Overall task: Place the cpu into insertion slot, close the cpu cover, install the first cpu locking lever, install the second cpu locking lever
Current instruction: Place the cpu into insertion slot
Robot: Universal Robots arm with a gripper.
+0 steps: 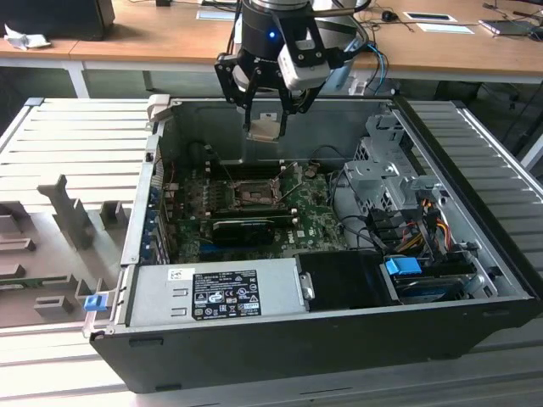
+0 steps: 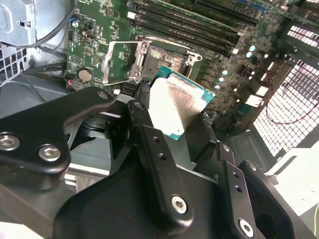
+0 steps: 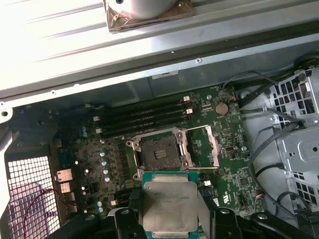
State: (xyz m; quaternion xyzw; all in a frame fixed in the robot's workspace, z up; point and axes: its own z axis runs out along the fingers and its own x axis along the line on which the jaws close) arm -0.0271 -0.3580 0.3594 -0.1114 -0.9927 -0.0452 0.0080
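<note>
Clamping the silvery, green-edged cpu, the hand hovers; insertion slot uncovered.

Silvery cpu aloft over empty dark insertion slot, cpu cover swung open beside it

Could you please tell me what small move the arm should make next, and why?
Probably ease the gripper down toward the insertion slot, lining the cpu up over it. The cpu is held high above the board, the slot lies bare, and the cpu cover is swung open beside it.
</note>
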